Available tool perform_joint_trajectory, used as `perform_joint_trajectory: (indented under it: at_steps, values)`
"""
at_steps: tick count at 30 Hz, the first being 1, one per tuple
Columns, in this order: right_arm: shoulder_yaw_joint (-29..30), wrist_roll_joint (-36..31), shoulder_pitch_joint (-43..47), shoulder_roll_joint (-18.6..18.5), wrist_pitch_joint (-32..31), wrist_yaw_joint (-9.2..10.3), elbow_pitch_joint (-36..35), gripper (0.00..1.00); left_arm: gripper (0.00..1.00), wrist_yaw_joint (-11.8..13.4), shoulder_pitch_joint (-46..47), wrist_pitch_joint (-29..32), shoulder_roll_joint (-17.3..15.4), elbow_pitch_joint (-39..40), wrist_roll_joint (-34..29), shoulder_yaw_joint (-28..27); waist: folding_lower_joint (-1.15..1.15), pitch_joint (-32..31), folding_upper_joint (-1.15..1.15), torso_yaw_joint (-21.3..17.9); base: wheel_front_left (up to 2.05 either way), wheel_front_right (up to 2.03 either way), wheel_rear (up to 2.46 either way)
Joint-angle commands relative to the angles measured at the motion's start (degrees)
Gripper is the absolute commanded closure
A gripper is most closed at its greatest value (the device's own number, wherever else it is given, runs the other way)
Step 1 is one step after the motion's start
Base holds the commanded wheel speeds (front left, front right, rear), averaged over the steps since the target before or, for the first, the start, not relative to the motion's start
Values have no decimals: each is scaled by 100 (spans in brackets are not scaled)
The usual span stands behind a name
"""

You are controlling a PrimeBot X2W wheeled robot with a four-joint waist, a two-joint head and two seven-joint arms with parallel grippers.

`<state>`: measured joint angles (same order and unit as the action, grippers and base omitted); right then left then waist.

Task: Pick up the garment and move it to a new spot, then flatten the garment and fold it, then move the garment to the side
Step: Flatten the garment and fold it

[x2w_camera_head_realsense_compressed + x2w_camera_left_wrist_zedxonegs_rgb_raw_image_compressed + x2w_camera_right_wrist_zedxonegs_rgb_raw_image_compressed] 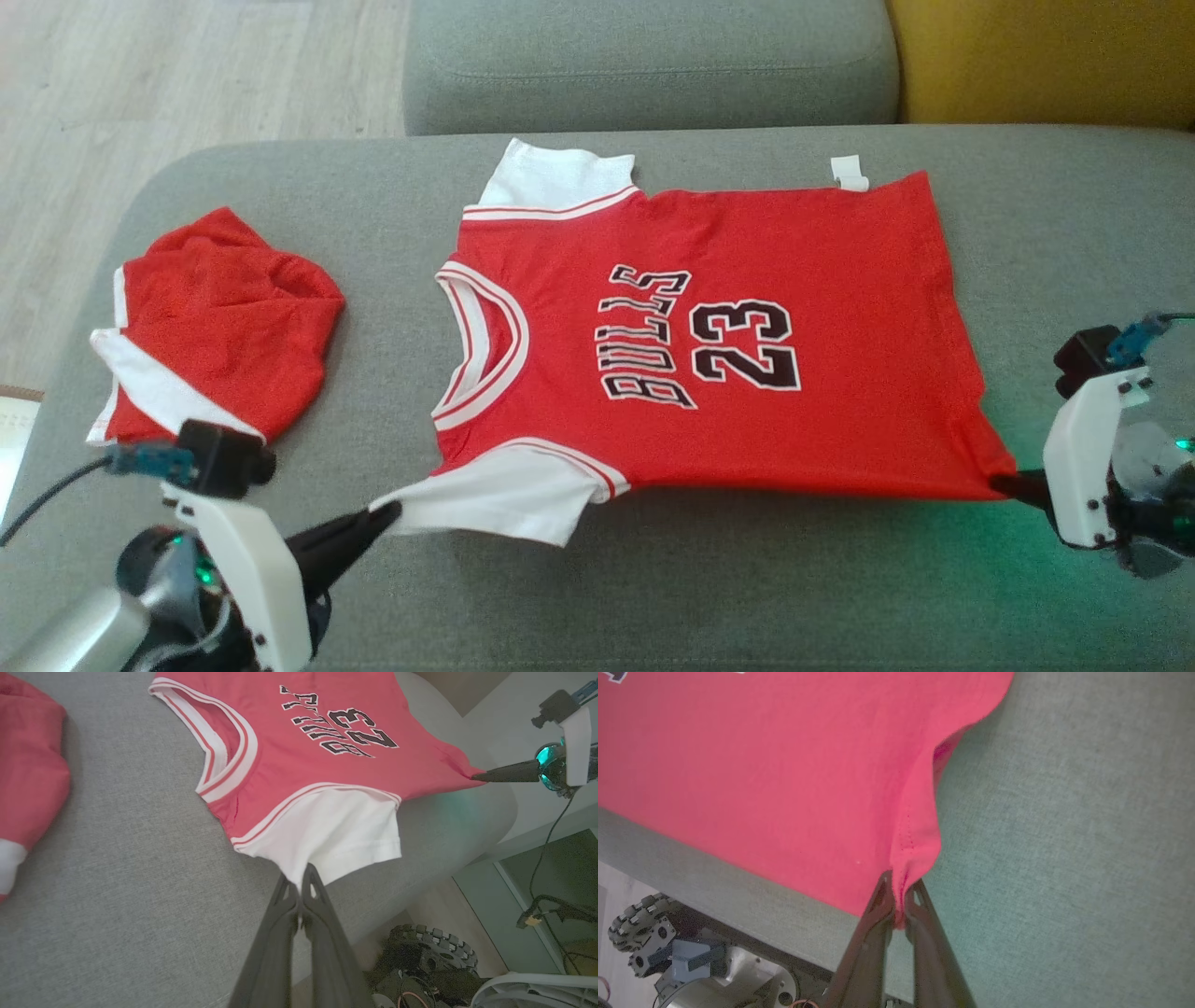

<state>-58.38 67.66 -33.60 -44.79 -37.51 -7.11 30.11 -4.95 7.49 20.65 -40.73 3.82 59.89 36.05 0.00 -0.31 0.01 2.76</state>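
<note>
Jersey [822,280] spread flat on grey cushion [709,579], collar toward my left. My left gripper [390,511] is clamped on the near white sleeve [504,499], and my right gripper [1006,483] pinches the near hem corner. Second red garment [224,317] lies crumpled, apart on the left.

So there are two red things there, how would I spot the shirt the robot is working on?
Look at the wide grey cushion; the shirt lies spread open across its middle. The left gripper pinches its near white sleeve, the right gripper its near hem corner. Unlike the crumpled red bundle to its left, it shows BULLS 23 in black.
</note>
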Motion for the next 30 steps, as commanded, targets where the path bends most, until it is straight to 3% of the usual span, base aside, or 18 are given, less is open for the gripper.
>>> perform_joint_trajectory:
  at_steps: [1,6,13,30]
  values:
    - [119,59,-25,-339,-95,-37,-178,100,100,101,330,-74,-311,247,15,-474,0,30,-1,-23,0,0,0]
    - [300,29,-111,-321,-165,-37,-237,100,100,169,466,-104,-305,350,-55,-531,0,166,-1,-58,0,0,0]
    - [638,-188,-421,-154,-154,-37,-69,100,100,80,1064,35,-223,252,-433,-373,0,561,-1,-53,0,0,0]
    - [992,-980,-1290,589,202,-37,840,100,100,-207,2952,26,468,-1374,-1458,359,0,1457,-1,-98,0,0,0]
